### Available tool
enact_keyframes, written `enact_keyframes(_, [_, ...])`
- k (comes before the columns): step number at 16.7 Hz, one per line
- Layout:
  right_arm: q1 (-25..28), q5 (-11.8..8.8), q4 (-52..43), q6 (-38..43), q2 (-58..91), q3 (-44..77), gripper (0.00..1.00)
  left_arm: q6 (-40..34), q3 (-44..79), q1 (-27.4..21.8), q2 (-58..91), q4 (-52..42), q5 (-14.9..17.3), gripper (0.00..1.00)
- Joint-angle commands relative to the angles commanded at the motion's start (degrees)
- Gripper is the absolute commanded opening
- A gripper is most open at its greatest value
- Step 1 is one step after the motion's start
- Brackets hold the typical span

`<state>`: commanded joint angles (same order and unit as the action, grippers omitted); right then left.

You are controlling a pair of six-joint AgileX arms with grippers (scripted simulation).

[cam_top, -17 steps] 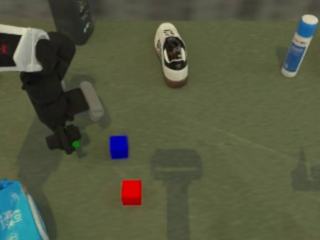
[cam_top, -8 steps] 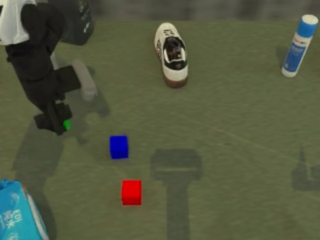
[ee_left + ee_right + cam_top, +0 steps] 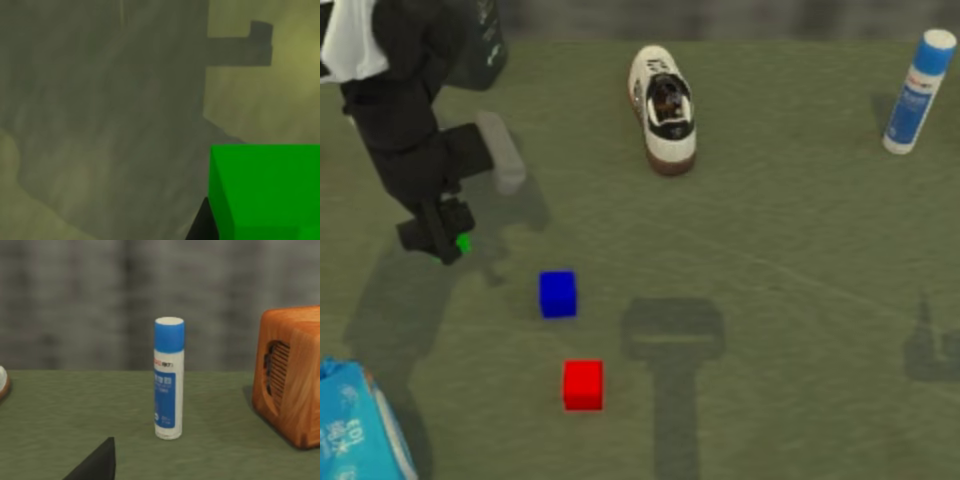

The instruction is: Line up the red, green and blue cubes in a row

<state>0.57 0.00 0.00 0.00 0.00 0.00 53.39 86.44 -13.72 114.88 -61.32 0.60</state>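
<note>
The green cube point(image 3: 464, 241) is held above the table at the left, my left gripper point(image 3: 454, 240) shut on it. In the left wrist view the green cube point(image 3: 265, 190) fills the lower corner, with the cloth far below it. The blue cube point(image 3: 558, 294) rests on the table, right of and nearer than the gripper. The red cube point(image 3: 583, 385) lies a little further toward the front, slightly right of the blue one. My right arm is out of the top view; its gripper point(image 3: 97, 465) shows only as a dark edge in the right wrist view.
A white shoe point(image 3: 663, 105) lies at the back centre. A blue-and-white tube point(image 3: 918, 90) stands at the back right, beside a wooden box point(image 3: 292, 375). A blue packet point(image 3: 355, 425) sits at the front left corner, a dark object point(image 3: 480, 40) at the back left.
My left gripper has risen with the green cube and moved back and left from beside the blue cube, then shifted slightly right. The blue and red cubes have not moved.
</note>
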Motion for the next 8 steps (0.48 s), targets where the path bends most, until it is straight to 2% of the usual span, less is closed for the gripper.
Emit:
enact_keyframes(3, [0.0,0.0,0.0,0.0,0.0,0.0,1.0,-2.3,0.8,-7.3,0.1,-1.0,0.0,0.0])
enact_keyframes(8, [0.0,0.0,0.0,0.0,0.0,0.0,1.0,-7.6,1.9,-25.5,-0.4,-3.2,0.0,0.0])
